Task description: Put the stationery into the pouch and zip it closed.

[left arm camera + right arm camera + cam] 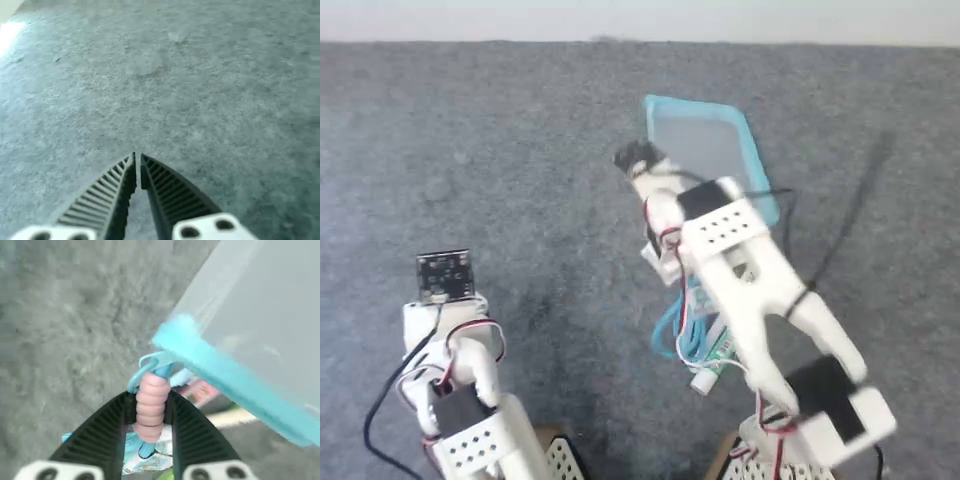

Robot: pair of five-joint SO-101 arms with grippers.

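The pouch [705,150] is translucent with a light blue border and lies flat at the back of the grey mat. In the right wrist view its blue edge [220,375] runs just past my right gripper [150,397]. That gripper is shut on the pink ribbed zip pull, joined by a blue loop to a corner of the pouch. Stationery lies in a heap under the right arm: blue loops, a white tube and a printed card. My left gripper [137,157] is shut and holds nothing, hanging over bare mat.
The left arm [455,340] stands at the front left, far from the pouch. Grey mat [500,170] covers the whole table. The right arm [750,280] crosses above the heap of stationery.
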